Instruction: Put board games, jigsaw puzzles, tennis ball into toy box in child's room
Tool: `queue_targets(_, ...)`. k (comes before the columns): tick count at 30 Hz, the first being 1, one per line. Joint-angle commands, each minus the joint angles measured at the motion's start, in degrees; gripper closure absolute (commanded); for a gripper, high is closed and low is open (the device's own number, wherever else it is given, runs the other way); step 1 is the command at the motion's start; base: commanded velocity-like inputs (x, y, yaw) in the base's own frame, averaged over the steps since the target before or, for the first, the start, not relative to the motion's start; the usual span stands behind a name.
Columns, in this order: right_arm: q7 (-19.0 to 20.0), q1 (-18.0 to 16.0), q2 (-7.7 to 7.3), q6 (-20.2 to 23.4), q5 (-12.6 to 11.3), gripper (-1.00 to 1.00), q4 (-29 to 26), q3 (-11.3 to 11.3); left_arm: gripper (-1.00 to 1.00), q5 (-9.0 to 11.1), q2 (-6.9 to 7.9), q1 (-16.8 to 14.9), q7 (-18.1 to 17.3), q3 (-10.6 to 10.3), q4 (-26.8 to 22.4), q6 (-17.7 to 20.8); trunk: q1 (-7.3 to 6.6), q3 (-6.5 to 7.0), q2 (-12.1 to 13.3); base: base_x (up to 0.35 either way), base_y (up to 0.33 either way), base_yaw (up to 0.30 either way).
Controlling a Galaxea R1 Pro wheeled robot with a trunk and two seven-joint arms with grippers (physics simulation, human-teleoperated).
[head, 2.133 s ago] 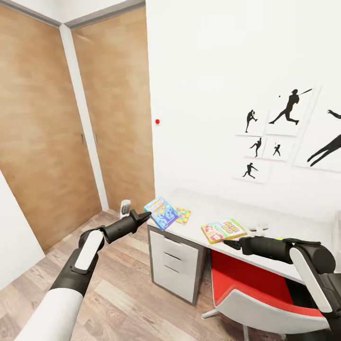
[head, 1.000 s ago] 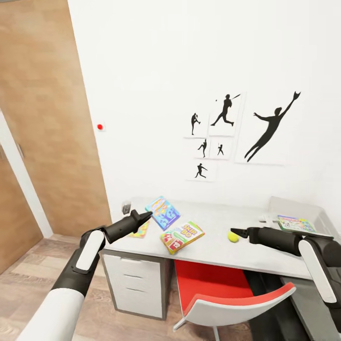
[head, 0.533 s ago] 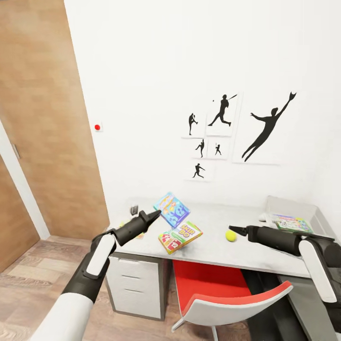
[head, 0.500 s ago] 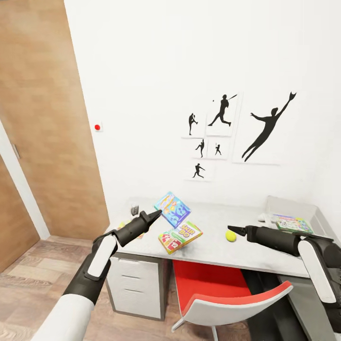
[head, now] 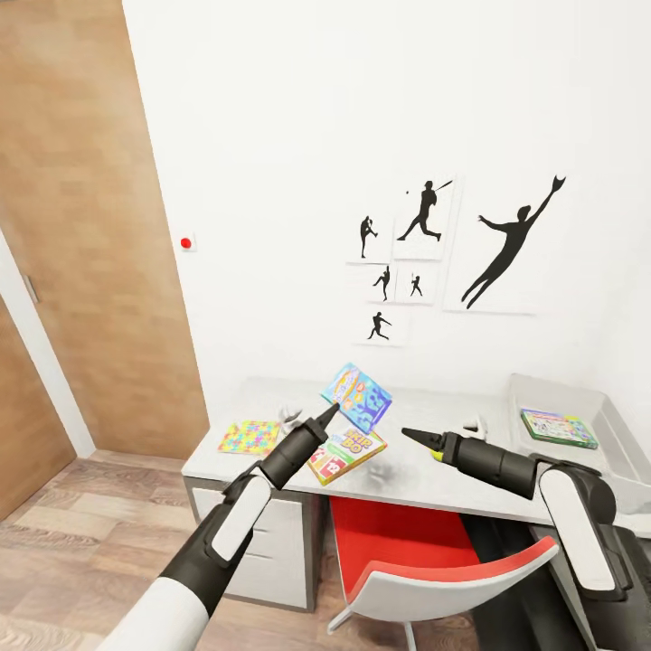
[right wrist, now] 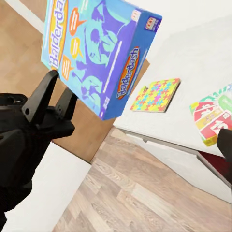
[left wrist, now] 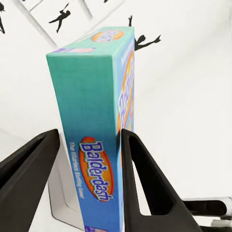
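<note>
On the table (head: 425,484), at its left end, you have a puzzle (head: 250,437) lying flat. Your left gripper (head: 327,415) holds the blue "Balderdash" box (head: 357,398) in the air, its jaws pinching the box's narrow edge. Just below lies the "SKIP-BO" box (head: 344,451) on the table. Your right gripper (head: 407,435) hovers over the table; its jaws are spread. At the far right the grey toy box (head: 624,438) holds a green-edged game (head: 559,428).
</note>
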Motion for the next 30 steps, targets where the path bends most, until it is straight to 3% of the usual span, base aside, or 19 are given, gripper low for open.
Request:
queue_targets(1, 1.2, 0.0, 0.46, 0.2, 0.3, -1.00, 0.0, -0.1, 1.00, 0.8, -0.09, 0.1, -0.2, -0.4, 0.1, -0.6, 0.02, -0.02, 0.0, 0.000, 0.000, 0.000)
queue_targets(7, 4.6, 1.1, 2.96, 0.2, -0.1, -1.00, 0.1, -0.4, 1.00, 1.4, -0.30, 0.7, -0.5, -2.2, 1.2, -4.8, 0.02, -0.02, 0.0, 0.000, 0.000, 0.000)
queue_targets(19, 6.2, 2.4, 3.42, -5.4, -0.6, -1.00, 0.1, -0.8, 1.00, 1.7, -0.37, 0.9, -0.8, -3.0, 2.4, -6.2, 0.02, -0.02, 0.0, 0.000, 0.000, 0.000)
queue_targets(23, 6.3, 2.4, 3.34, -5.7, -0.8, -1.00, 0.1, -2.3, 1.00, 2.6, -0.38, 1.0, -1.8, -3.1, 3.5, -6.2, 0.02, -0.02, 0.0, 0.000, 0.000, 0.000)
queue_targets(27, 6.4, 2.4, 3.27, -5.9, -1.3, -1.00, 0.0, -6.0, 1.00, 6.1, -0.18, 1.0, -4.6, -3.2, 4.6, -5.9, 0.02, -0.02, 0.0, 0.000, 0.000, 0.000)
queue_targets(30, 6.4, 2.4, 3.22, -6.0, -1.4, -1.00, 0.0, -7.3, 1.00, 7.4, -0.04, 1.0, -5.5, -3.2, 4.9, -5.8, 0.02, -0.02, 0.0, 0.000, 0.000, 0.000)
